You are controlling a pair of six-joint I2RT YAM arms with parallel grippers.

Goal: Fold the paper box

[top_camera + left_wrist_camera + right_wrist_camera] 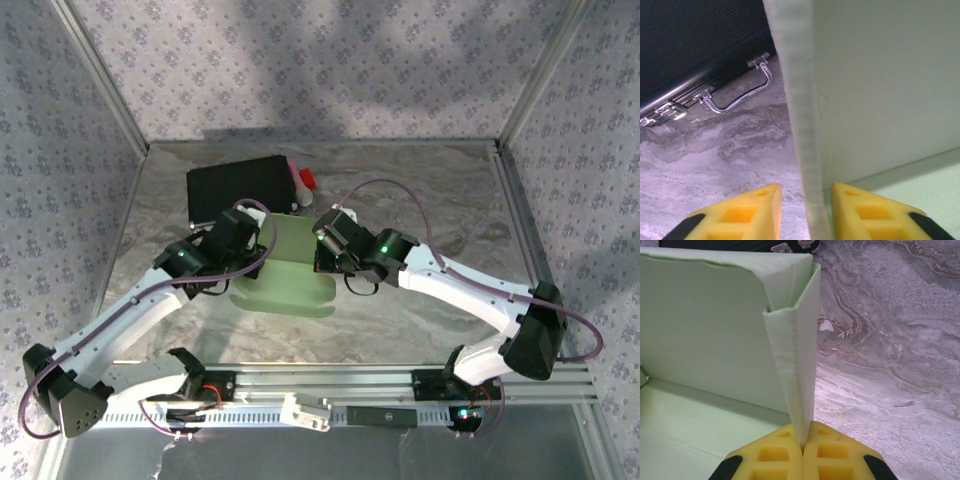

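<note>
Clerk: Entry one, top view. Paper box (285, 272)?

Checker: Pale green card, part-folded, near the middle of the table (440, 200), a little toward its left edge. One wall raised, a flat flap lying toward the near edge. Left gripper (258, 218) at its left side, right gripper (322, 242) at its right. Black case (238, 187) behind it, by the far edge, toward the far-left corner.

Clerk: Entry two, left wrist view.

Checker: Left gripper (805, 210) with yellow fingers (747, 212) spread to either side of the upright wall of the paper box (880, 85). Not clamped: a gap shows on the left side. Black case (690, 45) beyond, with a metal handle (740, 95), on the table (715, 165).

Clerk: Entry three, right wrist view.

Checker: Right gripper (802, 440) pinched tight on a folded corner edge of the paper box (705, 330), walls standing upright. Bare table (880, 340) to the right.
</note>
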